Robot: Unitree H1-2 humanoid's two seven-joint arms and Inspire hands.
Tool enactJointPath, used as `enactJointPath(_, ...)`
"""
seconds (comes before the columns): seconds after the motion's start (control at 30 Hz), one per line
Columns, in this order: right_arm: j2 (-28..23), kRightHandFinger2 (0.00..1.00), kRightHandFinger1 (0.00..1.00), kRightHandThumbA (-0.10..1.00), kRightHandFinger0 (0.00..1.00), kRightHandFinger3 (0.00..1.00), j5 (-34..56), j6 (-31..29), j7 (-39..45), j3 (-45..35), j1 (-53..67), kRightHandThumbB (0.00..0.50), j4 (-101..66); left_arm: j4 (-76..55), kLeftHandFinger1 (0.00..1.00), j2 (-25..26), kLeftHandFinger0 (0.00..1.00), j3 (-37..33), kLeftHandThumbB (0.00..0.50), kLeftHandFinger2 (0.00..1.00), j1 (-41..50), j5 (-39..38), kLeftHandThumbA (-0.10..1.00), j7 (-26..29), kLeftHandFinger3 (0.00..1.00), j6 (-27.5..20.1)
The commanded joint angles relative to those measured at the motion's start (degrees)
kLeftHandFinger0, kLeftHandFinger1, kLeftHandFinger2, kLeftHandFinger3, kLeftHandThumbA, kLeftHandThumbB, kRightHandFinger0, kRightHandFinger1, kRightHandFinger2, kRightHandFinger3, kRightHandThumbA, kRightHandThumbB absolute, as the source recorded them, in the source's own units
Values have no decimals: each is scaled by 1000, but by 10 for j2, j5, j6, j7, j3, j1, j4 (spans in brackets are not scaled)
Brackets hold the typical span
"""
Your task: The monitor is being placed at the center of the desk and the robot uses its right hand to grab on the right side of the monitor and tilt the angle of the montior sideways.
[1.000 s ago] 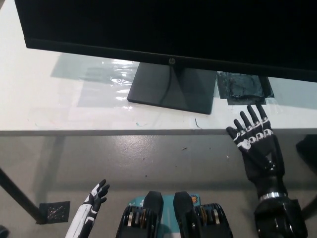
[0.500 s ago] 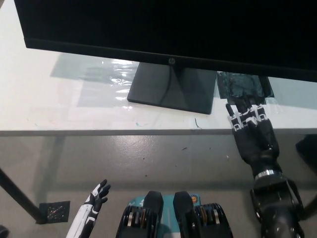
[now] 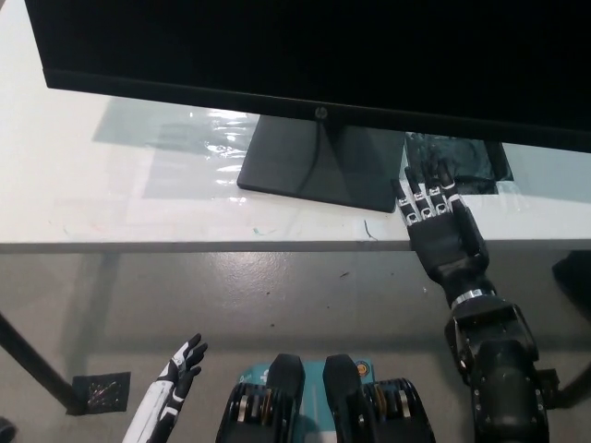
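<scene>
A black monitor (image 3: 314, 55) fills the top of the head view, its dark square base (image 3: 319, 161) resting on the white desk (image 3: 111, 198). My black right hand (image 3: 439, 226) is open, fingers spread and pointing up, over the desk's front edge just right of the base and below the screen's lower rim. It touches nothing. My white left hand (image 3: 180, 365) rests low at the bottom left, open, away from the desk.
A dark square patch (image 3: 457, 161) lies on the desk just beyond my right hand's fingertips. Clear plastic film (image 3: 199, 138) sits left of the base. Grey floor shows below the desk edge, with a small dark tile (image 3: 102, 395) at the lower left.
My right hand has moved slightly down and to the left, farther over the desk, closer to the monitor base. The left hand has barely shifted.
</scene>
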Motion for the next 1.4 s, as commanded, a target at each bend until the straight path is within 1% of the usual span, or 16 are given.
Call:
enactJointPath(0.0, -2, 1000, 1000, 1000, 1000, 1000, 2, 8, 50, -15, -41, 404, 15, -8, 1000, 8, 1000, -2, 334, 1000, -7, -2, 1000, 8, 1000, -25)
enactJointPath(0.17, -13, 1000, 1000, 1000, 1000, 1000, -4, 8, 64, -32, -63, 414, 46, -7, 1000, 6, 1000, -3, 344, 1000, -4, -2, 1000, 9, 1000, -25)
enactJointPath(0.27, -15, 1000, 1000, 1000, 1000, 1000, -10, 8, 57, -41, -66, 409, 58, -12, 1000, 6, 1000, -9, 340, 1000, 9, 5, 1000, 16, 1000, -25)
enactJointPath(0.33, -16, 1000, 1000, 1000, 1000, 1000, -14, 2, 59, -45, -73, 401, 65, -12, 1000, 6, 1000, -9, 352, 1000, 10, 4, 1000, 15, 1000, -25)
enactJointPath(0.43, -19, 1000, 1000, 1000, 1000, 1000, -16, 1, 52, -53, -82, 410, 74, -12, 1000, 7, 1000, -11, 350, 1000, 14, 4, 1000, 16, 1000, -25)
enactJointPath(0.77, -21, 1000, 1000, 1000, 1000, 1000, -29, 3, 42, -70, -104, 407, 74, -10, 1000, 7, 1000, -12, 354, 1000, 12, 3, 1000, 17, 1000, -25)
enactJointPath(0.83, -28, 1000, 1000, 1000, 1000, 1000, -32, 2, 60, -71, -116, 411, 95, -10, 1000, 8, 1000, -13, 351, 1000, 11, 2, 1000, 16, 1000, -25)
enactJointPath(0.93, -30, 1000, 1000, 1000, 1000, 1000, -38, -2, 61, -75, -122, 404, 110, -10, 1000, 7, 1000, -14, 353, 1000, 12, 3, 1000, 17, 1000, -25)
enactJointPath(1.07, -32, 1000, 1000, 1000, 1000, 1000, -44, -8, 64, -79, -130, 415, 125, -10, 1000, 7, 1000, -14, 350, 1000, 13, 3, 1000, 19, 1000, -25)
enactJointPath(1.37, -38, 1000, 1000, 1000, 1000, 1000, -57, -20, 70, -90, -154, 422, 162, -9, 1000, 9, 1000, -19, 355, 1000, 12, 5, 1000, 24, 1000, -25)
